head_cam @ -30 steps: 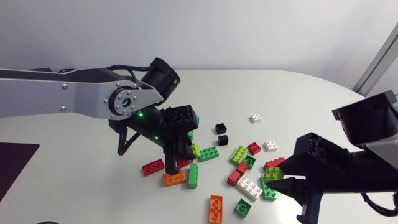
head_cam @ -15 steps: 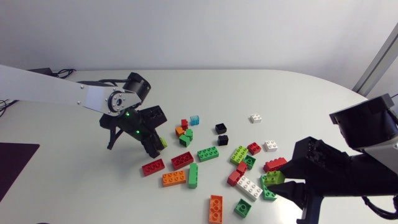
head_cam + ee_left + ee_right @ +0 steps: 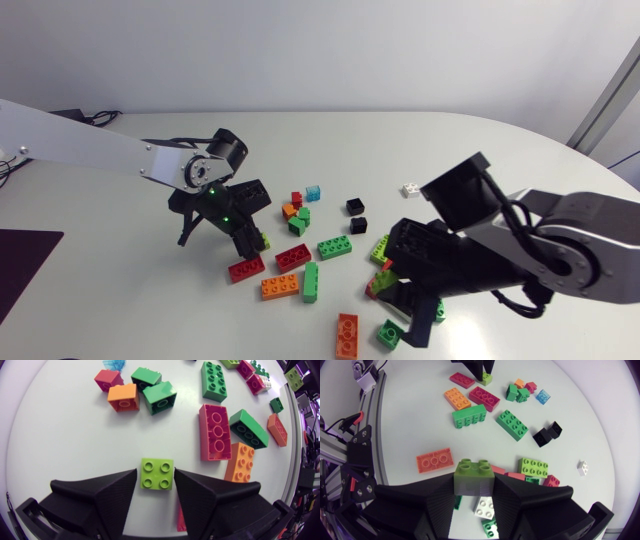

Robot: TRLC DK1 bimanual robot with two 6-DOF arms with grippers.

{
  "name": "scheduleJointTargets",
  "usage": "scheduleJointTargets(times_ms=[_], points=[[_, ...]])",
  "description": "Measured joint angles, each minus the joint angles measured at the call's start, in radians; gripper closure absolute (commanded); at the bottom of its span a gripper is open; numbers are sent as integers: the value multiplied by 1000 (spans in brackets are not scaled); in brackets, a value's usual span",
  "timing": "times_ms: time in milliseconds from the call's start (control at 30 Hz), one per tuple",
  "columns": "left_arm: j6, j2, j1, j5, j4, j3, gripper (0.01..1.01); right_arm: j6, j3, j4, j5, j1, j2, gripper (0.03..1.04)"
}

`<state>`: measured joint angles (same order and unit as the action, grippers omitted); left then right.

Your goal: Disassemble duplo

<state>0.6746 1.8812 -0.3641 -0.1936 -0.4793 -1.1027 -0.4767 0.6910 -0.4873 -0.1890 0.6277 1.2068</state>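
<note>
Our right gripper (image 3: 474, 491) is clenched on a lime square brick (image 3: 473, 474) and holds it between its fingers above the table (image 3: 410, 440), with loose bricks (image 3: 470, 416) scattered ahead. Our left gripper (image 3: 155, 475) sits low at the table, fingers parted. A second lime brick (image 3: 157, 473) lies flat between them, a sliver of tabletop showing beside one finger.

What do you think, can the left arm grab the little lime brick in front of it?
Probably yes. The lime brick sits right between the left gripper's open fingers, with nothing else in the gap.
</note>
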Motion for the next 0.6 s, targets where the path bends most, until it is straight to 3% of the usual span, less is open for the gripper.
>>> scheduleJointTargets(times_ms=[67,100,500,567,600], points=[[-6,-2,2,11,14,3,70,7,17,28,8,11,59,649],[-8,-5,5,16,21,6,54,9,26,45,9,16,92,649],[-67,-120,31,71,77,39,51,10,113,189,45,45,403,641],[-68,-132,35,71,77,50,51,10,124,202,45,46,444,544],[-68,-137,37,71,78,57,51,9,129,207,47,46,461,415]])
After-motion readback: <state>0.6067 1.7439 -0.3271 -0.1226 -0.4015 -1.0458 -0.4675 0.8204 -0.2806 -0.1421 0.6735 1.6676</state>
